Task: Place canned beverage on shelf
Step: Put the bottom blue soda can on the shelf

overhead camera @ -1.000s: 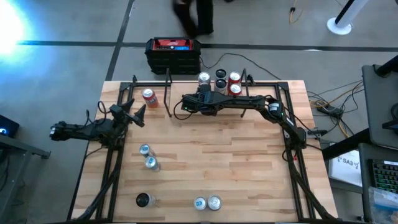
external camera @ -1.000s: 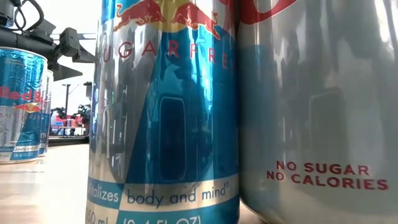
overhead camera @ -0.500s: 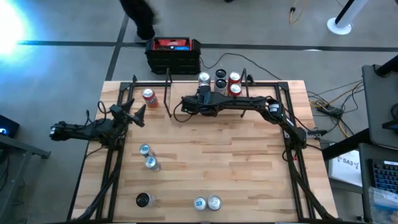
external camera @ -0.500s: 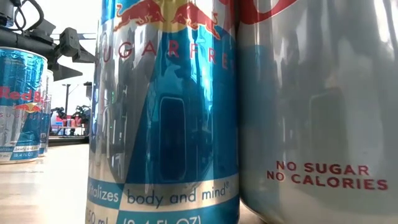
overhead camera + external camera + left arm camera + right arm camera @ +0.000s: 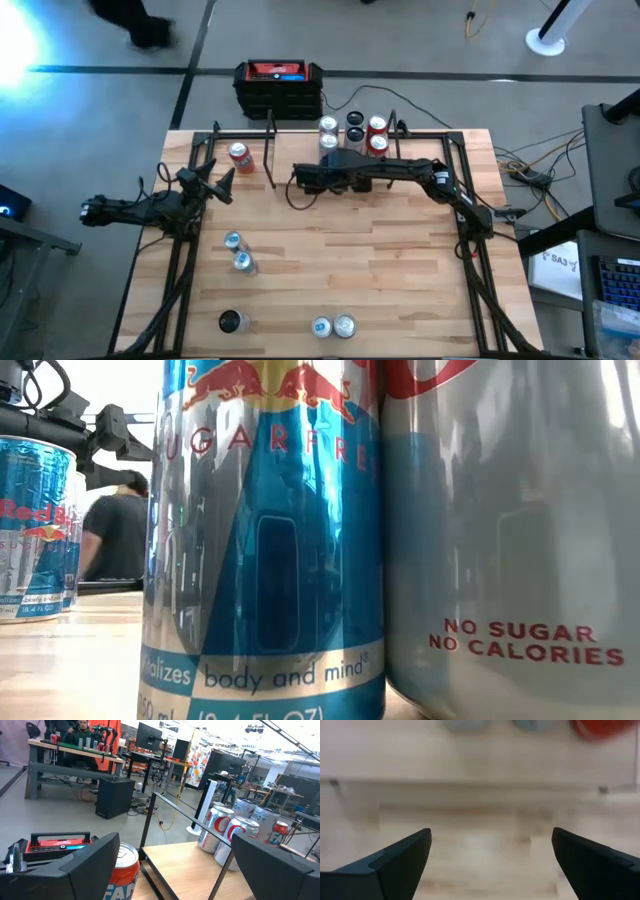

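- The shelf (image 5: pixel 350 140), a low rack with a light wood board and thin black posts, was seen at the 12 o'clock edge of the wooden plank surface (image 5: pixel 380 250).
- Six cans (image 5: pixel 352 130) were grouped on the shelf: two silver, two dark-topped, two red.
- The right gripper (image 5: pixel 298 178) was stretched over the surface just in front of the shelf, its fingers (image 5: pixel 400 857) spread wide with nothing between them.
- The left gripper (image 5: pixel 222 185) was parked at the 9 o'clock edge, its fingers (image 5: pixel 85 865) held apart and empty.
- A red can (image 5: pixel 239 155) was found standing near the left gripper, towards 11 o'clock.
- Two blue-and-silver cans (image 5: pixel 237 252) were set together at about 8 o'clock, and a dark-topped can (image 5: pixel 231 322) at 7 o'clock.
- Two more cans (image 5: pixel 333 326) were placed touching at 6 o'clock; in the low view their glossy cylindrical walls (image 5: pixel 265 540) blocked most of the surface.
- A black box with a red top (image 5: pixel 278 85) was left on the floor beyond the shelf.
- A person (image 5: pixel 118 535) in dark clothing was seen in the room behind.
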You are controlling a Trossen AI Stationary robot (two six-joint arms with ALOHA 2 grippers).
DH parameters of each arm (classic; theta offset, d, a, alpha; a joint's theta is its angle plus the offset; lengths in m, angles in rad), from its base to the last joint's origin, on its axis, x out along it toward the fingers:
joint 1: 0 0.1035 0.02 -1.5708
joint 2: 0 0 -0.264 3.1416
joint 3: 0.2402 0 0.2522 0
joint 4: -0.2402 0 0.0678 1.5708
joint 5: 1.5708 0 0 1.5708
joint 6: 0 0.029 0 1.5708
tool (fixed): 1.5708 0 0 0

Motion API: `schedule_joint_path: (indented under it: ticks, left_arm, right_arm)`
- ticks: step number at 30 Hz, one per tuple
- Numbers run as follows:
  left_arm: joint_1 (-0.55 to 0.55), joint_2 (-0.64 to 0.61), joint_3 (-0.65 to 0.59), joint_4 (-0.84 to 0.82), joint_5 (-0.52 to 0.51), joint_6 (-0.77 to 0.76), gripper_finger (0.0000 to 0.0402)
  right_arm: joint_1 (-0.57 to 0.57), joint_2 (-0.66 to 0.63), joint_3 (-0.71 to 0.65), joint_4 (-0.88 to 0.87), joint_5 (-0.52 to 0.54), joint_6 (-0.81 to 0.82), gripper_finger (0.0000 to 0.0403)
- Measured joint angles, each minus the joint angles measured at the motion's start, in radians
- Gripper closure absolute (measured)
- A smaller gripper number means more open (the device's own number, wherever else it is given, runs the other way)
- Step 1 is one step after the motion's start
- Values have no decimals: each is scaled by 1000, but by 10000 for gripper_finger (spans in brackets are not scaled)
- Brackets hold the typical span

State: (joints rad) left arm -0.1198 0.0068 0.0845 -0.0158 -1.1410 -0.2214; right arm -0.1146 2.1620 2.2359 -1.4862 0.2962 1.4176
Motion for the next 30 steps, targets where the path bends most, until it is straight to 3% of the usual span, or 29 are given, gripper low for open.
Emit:
schedule_joint_path:
  ticks: [6, 13, 24, 30]
  left_arm:
    - [0, 0, 0, 0, 0, 0, 33]
    - [0, 0, 0, 0, 0, 0, 33]
    - [0, 0, 0, 0, 0, 0, 33]
    - [0, 0, 0, 0, 0, 0, 33]
  right_arm:
    - [95, 0, 1, -32, -84, 101, 3]
    - [219, 0, 1, -21, -88, 217, 3]
    - [289, 0, -4, -15, -135, 442, 3]
    - [308, 0, -4, -8, -333, 539, 3]
